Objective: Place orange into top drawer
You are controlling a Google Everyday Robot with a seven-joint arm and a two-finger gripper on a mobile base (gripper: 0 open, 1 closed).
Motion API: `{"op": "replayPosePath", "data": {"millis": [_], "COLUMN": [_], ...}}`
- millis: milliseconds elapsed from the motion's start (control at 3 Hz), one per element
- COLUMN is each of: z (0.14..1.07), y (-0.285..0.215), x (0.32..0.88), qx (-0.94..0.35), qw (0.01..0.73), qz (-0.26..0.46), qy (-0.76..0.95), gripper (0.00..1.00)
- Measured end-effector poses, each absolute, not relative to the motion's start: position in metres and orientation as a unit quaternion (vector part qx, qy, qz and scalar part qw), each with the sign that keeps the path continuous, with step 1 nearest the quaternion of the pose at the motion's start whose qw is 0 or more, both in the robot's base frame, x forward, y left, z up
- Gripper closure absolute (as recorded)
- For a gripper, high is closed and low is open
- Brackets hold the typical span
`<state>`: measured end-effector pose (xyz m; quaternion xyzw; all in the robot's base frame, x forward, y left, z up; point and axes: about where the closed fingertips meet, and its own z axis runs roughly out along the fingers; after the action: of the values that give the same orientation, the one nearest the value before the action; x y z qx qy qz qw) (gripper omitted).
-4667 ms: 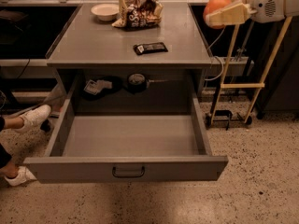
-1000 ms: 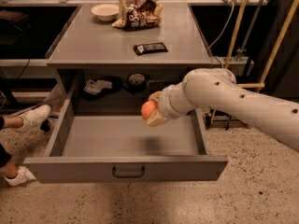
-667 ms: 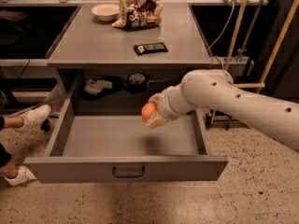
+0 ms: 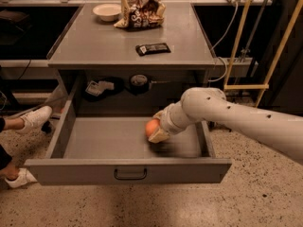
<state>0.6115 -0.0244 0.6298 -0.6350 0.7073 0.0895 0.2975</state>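
Note:
The top drawer (image 4: 128,170) is pulled fully open below the grey cabinet top, its flat front panel with a dark bar handle facing me. My gripper (image 4: 156,130) reaches in from the right on a white arm and is shut on the orange (image 4: 151,126). It holds the fruit low inside the drawer, right of centre, close above the drawer floor. I cannot tell whether the orange touches the floor.
On the cabinet top (image 4: 94,41) stand a white bowl (image 4: 107,11), a crumpled snack bag (image 4: 140,12) and a dark bar wrapper (image 4: 152,48). A person's white shoes (image 4: 34,118) are at the left. A yellow-framed stand (image 4: 251,56) and cables are at the right.
The gripper with the orange has moved from high at the right down into the open drawer, and since the last frames it has sunk lower toward the drawer floor.

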Motion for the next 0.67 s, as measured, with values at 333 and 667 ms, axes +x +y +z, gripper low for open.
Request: {"op": "replayPosePath", "data": {"millis": [333,667], "z": [0.6178,0.6178], "y": [-0.0229,-0.0229], "x": [0.6111,0.6111], "qx": [-0.633,-0.633], "qw": [0.289,0.289], "qz": [0.098,0.098], "qy": [0.711,0.711], "gripper": [0.98,0.76]}}
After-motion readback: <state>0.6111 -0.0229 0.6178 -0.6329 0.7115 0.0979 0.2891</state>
